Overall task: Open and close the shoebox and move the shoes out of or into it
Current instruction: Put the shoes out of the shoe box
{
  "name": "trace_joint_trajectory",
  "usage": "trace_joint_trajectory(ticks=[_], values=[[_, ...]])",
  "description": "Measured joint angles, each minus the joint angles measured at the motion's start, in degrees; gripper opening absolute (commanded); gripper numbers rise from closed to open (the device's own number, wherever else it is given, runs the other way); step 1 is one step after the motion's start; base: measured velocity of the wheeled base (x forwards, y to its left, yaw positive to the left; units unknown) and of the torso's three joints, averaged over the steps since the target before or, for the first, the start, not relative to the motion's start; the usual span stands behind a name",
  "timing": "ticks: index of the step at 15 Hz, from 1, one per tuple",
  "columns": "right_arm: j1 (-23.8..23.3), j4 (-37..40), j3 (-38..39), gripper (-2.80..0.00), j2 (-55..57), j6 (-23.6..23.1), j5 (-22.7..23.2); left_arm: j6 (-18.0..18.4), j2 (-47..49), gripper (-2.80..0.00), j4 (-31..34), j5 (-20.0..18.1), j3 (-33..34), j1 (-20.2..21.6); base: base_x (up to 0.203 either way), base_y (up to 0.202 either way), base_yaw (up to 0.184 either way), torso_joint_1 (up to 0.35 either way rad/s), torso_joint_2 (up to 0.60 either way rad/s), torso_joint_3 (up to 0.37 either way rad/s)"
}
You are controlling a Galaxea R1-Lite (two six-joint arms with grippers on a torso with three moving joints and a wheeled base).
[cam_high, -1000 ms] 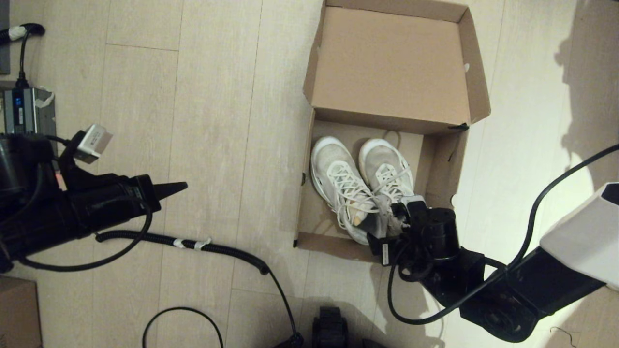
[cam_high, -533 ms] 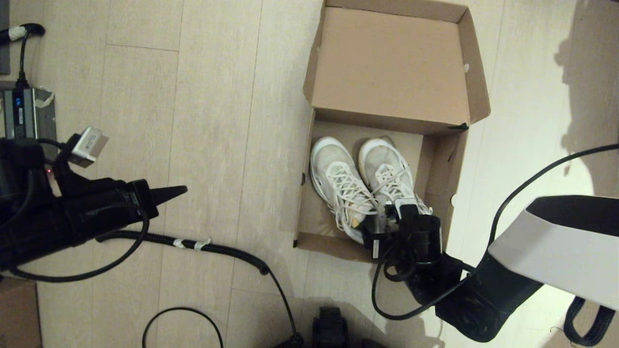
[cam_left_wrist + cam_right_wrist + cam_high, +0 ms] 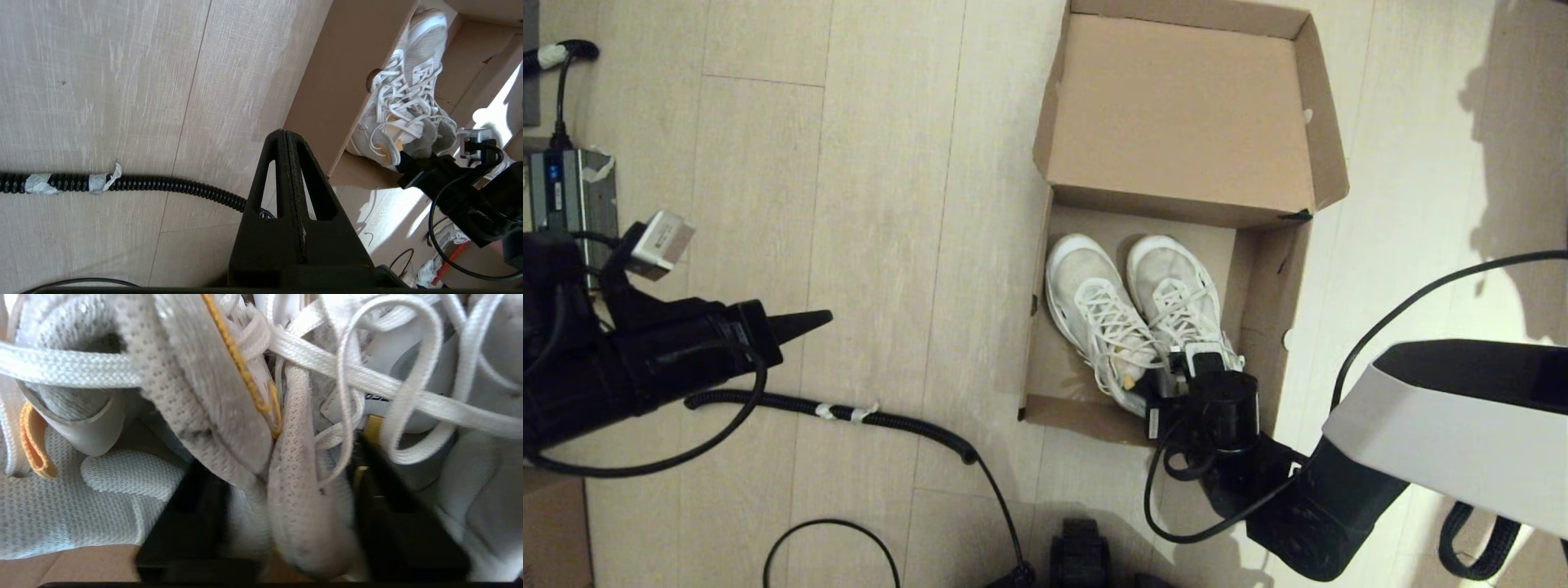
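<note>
The brown shoebox [image 3: 1262, 286] stands open on the floor, its lid [image 3: 1176, 106] folded back on the far side. Both white shoes [image 3: 1094, 298] lie side by side inside it, toes toward the lid. My right gripper [image 3: 1176, 369] reaches in at their heels. In the right wrist view its fingers [image 3: 196, 506] stand on either side of the two inner heel collars [image 3: 294, 490], which are squeezed together between them. My left gripper [image 3: 821, 316] hangs shut and empty over the floor, well left of the box. The left wrist view shows its tip [image 3: 284, 134], the box's side wall [image 3: 339, 73] and the shoes [image 3: 408, 94].
A black coiled cable [image 3: 890, 420] runs across the floor between my left arm and the box. A grey device [image 3: 568, 188] sits at the far left, a small plain carton [image 3: 551, 523] at the bottom left. A dark object [image 3: 1082, 555] lies at the near edge.
My right arm has turned and lowered its wrist a little, staying at the shoes' heels. The shoes have stayed in place in the box. My left arm has barely moved.
</note>
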Motion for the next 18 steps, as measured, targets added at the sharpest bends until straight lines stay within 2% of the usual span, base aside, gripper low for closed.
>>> trace_joint_trajectory(ticks=[4, 8, 14, 16, 18], values=[[0.05, 3.39, 0.20, -2.80, -4.65, -0.78, 0.44, -0.01, -1.77, -2.80, 0.38, -0.02, 0.01, 1.15, 0.000, 0.000, 0.000, 0.000, 0.00, 0.000], [0.78, 15.41, 1.08, -2.80, -13.99, -0.29, 2.37, -0.06, -4.74, -2.80, 0.91, -0.02, -0.23, 3.57, 0.000, 0.000, 0.000, 0.000, 0.00, 0.000], [2.05, 36.72, 0.71, -2.80, -30.73, 3.75, 13.68, -0.77, -12.32, -2.80, 6.42, -0.54, -0.39, 10.39, 0.000, 0.000, 0.000, 0.000, 0.00, 0.000], [2.15, 44.02, -0.79, -2.80, -37.62, 4.70, 17.26, -4.14, -13.77, -2.80, 6.81, -0.55, 0.52, 10.83, 0.000, 0.000, 0.000, 0.000, 0.00, 0.000], [2.15, 50.49, -2.53, -2.80, -44.98, 5.03, 19.19, -9.34, -16.11, -2.80, 7.41, -0.53, 1.74, 10.85, 0.000, 0.000, 0.000, 0.000, 0.00, 0.000]])
